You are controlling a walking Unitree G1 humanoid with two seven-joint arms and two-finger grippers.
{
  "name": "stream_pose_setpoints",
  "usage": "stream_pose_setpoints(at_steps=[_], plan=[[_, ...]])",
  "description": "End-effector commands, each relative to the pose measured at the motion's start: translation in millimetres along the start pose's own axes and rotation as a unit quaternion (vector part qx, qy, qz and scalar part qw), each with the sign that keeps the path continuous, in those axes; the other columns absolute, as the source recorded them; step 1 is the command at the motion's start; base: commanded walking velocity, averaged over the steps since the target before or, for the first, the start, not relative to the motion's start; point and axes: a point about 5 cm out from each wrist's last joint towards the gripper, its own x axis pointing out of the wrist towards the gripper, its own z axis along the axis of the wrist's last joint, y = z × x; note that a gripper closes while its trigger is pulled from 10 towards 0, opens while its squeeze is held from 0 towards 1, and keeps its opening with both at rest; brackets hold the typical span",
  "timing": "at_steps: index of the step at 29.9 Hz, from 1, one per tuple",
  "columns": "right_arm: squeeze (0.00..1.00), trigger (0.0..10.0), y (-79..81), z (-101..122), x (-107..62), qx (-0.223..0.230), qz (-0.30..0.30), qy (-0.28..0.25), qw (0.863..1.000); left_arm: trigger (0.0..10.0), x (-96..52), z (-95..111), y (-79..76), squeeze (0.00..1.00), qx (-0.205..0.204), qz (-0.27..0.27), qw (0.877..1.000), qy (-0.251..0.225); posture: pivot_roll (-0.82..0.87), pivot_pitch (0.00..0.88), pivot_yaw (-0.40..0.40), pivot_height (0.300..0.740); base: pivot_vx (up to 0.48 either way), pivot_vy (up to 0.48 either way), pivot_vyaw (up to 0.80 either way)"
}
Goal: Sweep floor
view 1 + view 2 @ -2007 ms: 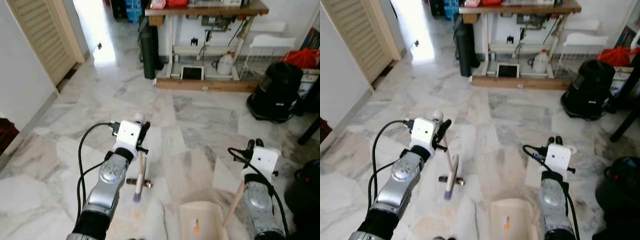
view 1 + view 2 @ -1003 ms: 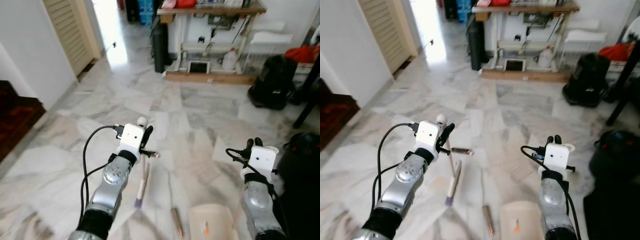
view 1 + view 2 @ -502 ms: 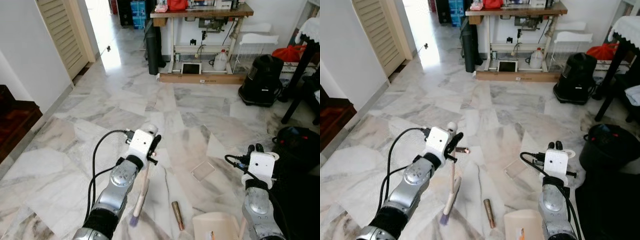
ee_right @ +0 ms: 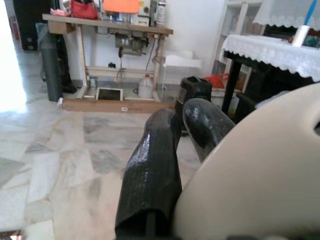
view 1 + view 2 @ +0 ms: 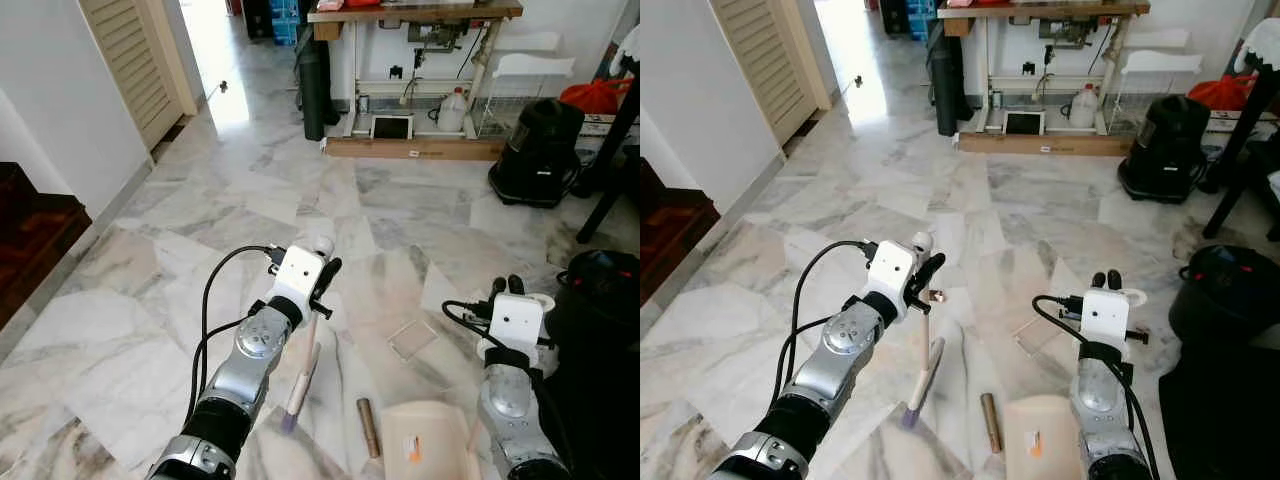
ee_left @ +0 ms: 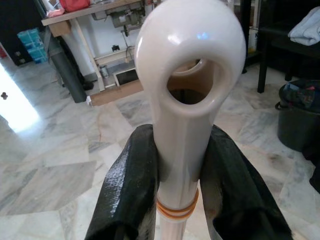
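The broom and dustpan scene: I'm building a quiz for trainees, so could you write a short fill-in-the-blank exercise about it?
1. The left gripper is shut on the handle of the ____.
2. The brown tube lies on the floor between the broom head and the ____.
3. The dustpan is held by the ____ gripper.
4. The black bin stands on the robot's ____ side.

Missing words: broom; dustpan; right; right

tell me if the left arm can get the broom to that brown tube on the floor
Probably yes. The left gripper is shut on the broom, whose purple tip rests just left of the brown tube, with bare floor between them. The dustpan lies right beside it.
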Motion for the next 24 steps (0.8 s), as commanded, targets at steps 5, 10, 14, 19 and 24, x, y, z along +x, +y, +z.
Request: stream_pose_setpoints(at_steps=[5,10,14,19,24], plan=[[0.00,10.0,3.8,4.6,3.7,-0.007,0.005,-0.015,1.000,10.0,-6.4,10.8,2.3,0.00,0.002,-0.008,1.000,-0.022,0.04,0.060,0.117,0.740,0.000,0.000,0.00],[0.00,10.0,2.6,-1.4,-1.3,-0.015,-0.001,-0.009,1.000,10.0,-7.1,23.3,-0.4,0.00,-0.027,-0.030,0.999,-0.022,0.11,0.109,0.154,0.740,0.000,0.000,0.00],[0.00,10.0,2.5,-11.0,-9.5,-0.023,-0.007,0.005,1.000,10.0,-10.2,30.2,-2.2,0.00,-0.050,-0.036,0.998,-0.020,0.12,0.134,0.176,0.740,0.000,0.000,0.00],[0.00,10.0,1.5,-16.0,-19.9,-0.022,-0.013,0.006,1.000,10.0,-16.6,27.2,-7.8,0.00,-0.084,-0.040,0.996,0.003,0.10,0.167,0.188,0.740,0.000,0.000,0.00],[0.00,10.0,0.2,-21.1,-30.0,-0.028,-0.013,0.009,0.999,10.0,-7.9,28.1,-14.4,0.00,-0.109,-0.047,0.993,0.024,0.09,0.213,0.190,0.740,0.000,0.000,0.00]])
